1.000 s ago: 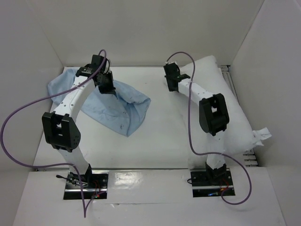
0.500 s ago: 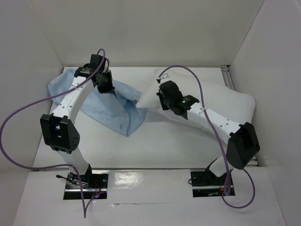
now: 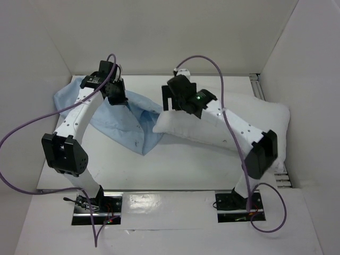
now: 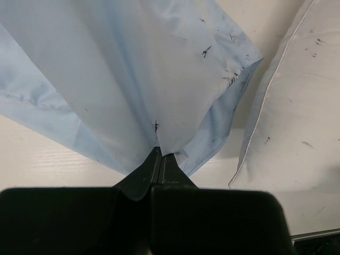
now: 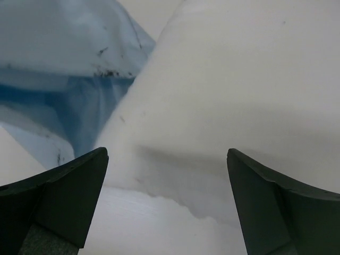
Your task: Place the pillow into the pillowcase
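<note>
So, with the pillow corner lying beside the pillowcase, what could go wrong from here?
1. The left end effector pinches one small fold of the pillowcase, so the mouth may sag shut and the pillow could bunch the cloth instead of entering.
2. The right end effector hangs open over the pillow, gripping nothing; a push may simply slide both along the table.

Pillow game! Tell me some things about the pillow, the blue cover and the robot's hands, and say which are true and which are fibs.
1. The left gripper pinches the pillowcase. True.
2. The right gripper is clamped shut on the pillow. False: its jaws are wide open, just over the pillow.
3. The pillow is tucked fully inside the pillowcase. False: it lies outside, with one end next to the case.
4. From above, the pillowcase lies left of the pillow. True.
</note>
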`<state>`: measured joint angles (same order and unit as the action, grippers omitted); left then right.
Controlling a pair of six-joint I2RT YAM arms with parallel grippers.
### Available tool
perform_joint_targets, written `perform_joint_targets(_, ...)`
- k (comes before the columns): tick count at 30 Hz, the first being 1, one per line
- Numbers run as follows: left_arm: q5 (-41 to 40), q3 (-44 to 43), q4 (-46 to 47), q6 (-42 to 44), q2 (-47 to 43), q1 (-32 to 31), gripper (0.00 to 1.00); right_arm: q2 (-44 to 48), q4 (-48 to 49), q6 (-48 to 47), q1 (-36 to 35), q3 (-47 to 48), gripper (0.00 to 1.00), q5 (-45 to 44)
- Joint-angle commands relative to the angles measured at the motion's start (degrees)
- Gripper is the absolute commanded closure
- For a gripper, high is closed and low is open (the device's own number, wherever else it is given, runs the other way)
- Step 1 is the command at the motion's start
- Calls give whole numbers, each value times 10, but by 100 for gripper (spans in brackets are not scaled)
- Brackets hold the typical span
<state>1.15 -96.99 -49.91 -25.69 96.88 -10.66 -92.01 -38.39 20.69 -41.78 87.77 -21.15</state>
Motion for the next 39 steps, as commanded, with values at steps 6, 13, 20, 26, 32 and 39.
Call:
perform_joint_targets(6,-11,0,-8,1,-41,-7,100,-212,-38,169,57,182,0,-13)
perform_joint_targets(13,6,-27,-13,-4,-57,-2,100,-262,-32,191,86,172,63,-5)
perform_joint_targets(20,36,-68,-19,-4,-62,17,100,-50,92,104,103,-2,100,79)
perform_joint_targets(26,75,-80,-19,-9,-67,40,100,130,159,30,108,-150,100,162)
perform_joint_targets(32,87,-73,-19,-9,-62,50,100,200,142,-56,108,-147,100,315)
perform_joint_targets(39,87,-62,-19,-4,-62,56,100,134,62,-109,25,-103,100,378)
